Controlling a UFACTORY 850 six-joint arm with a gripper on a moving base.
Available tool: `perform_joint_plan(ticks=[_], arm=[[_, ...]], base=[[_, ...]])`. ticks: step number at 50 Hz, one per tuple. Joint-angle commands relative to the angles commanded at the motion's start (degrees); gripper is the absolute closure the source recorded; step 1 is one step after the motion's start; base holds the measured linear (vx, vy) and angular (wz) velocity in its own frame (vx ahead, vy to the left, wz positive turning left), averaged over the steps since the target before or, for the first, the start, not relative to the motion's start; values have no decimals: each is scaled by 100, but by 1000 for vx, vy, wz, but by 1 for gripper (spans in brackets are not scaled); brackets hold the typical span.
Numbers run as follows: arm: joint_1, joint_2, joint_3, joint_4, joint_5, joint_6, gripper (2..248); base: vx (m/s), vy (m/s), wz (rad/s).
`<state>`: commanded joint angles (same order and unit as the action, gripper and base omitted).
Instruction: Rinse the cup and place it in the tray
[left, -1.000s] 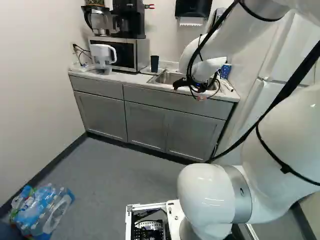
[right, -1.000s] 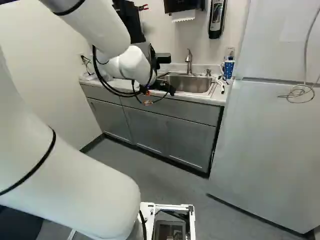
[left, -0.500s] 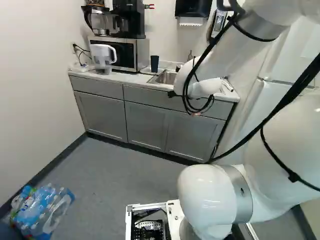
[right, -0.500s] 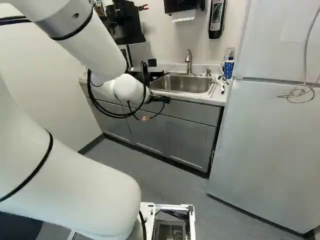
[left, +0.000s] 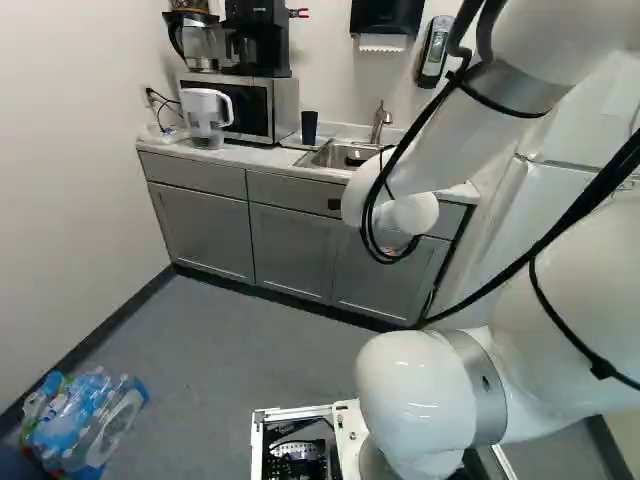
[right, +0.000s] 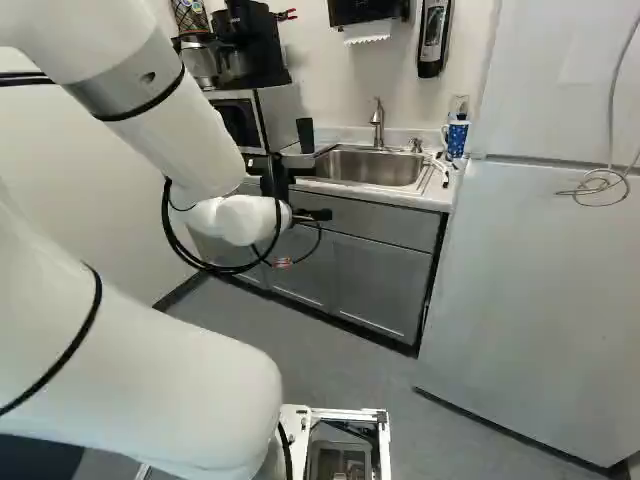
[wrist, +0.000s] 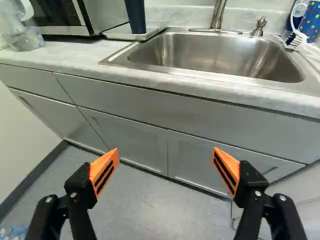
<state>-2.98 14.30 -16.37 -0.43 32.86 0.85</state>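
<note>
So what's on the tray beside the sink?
A dark cup stands on the tray. Whatever lies directly beneath the cup is covered, so I can't see it.

The sink (wrist: 210, 57) is of smooth metal, softly shiny. The bench (wrist: 75, 57) has a pale, smooth top. The pitcher (left: 205, 113) is of clear plastic. The arm (right: 150, 365) looks smooth and glossy. The paper towel (left: 383, 43) is of matt paper.

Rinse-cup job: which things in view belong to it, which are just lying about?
Job:
dark cup (likely the one), standing on the tray
sink
faucet
gripper, open

Lying about:
blue spotted cup, apparently
brush
pitcher
microwave
coffee maker
plastic bottles
</note>
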Motion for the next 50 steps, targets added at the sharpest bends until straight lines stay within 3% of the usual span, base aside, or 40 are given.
perform_joint_plan(ticks=[25,50], arm=[[169,96,644,24,971,-48,3],[269,153,1024,39,1545,-76,3]], base=[[0,0,0],[0,0,0]])
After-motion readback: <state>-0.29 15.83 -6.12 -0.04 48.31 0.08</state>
